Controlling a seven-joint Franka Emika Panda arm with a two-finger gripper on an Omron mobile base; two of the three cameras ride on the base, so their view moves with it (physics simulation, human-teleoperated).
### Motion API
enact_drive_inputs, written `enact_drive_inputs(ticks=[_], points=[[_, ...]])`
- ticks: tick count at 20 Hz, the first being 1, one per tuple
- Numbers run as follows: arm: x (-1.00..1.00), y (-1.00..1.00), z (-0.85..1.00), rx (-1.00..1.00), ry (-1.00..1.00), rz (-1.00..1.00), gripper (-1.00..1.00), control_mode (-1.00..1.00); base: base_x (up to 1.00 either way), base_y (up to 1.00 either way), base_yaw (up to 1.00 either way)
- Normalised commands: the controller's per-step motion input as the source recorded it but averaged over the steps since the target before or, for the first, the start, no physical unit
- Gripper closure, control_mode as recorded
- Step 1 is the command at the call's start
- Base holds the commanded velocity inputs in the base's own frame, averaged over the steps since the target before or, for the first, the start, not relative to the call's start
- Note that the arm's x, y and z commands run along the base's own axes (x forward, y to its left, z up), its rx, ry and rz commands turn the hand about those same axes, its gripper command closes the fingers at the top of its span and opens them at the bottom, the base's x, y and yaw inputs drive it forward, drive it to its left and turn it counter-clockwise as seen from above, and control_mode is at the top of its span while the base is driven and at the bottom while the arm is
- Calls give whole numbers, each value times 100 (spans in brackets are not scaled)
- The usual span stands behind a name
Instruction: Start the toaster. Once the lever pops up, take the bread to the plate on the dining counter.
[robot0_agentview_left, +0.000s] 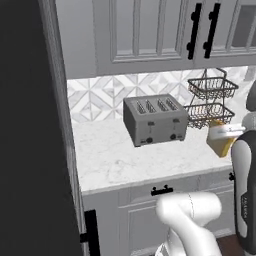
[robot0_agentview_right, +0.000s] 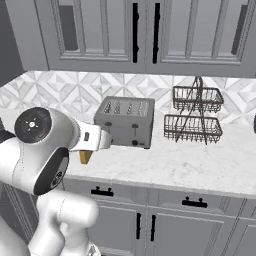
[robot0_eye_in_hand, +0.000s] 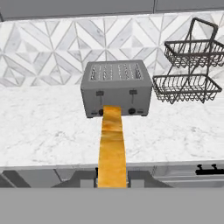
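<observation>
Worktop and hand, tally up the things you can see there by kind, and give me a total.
Toaster: 1
Bread slice, held in the hand: 1
Two-tier wire basket rack: 1
Total: 3

White arm (robot0_agentview_right: 60, 220), dark round joints

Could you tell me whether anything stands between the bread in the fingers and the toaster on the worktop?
Nothing visible does. The bread is held edge-on between the fingers, pointing at the toaster across bare marble worktop. The wire basket rack stands off to one side of the toaster.
</observation>
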Motion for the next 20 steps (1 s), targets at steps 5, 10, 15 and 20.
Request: enact_drive_inputs(ticks=[5,10,15,20], points=[[0,0,0,0,0,0,100,100,-6,31,-88],[0,0,0,0,0,0,100,100,0,28,-95],[0,0,0,0,0,0,100,100,0,27,-96],[0,0,0,0,0,0,100,100,0,24,-97]])
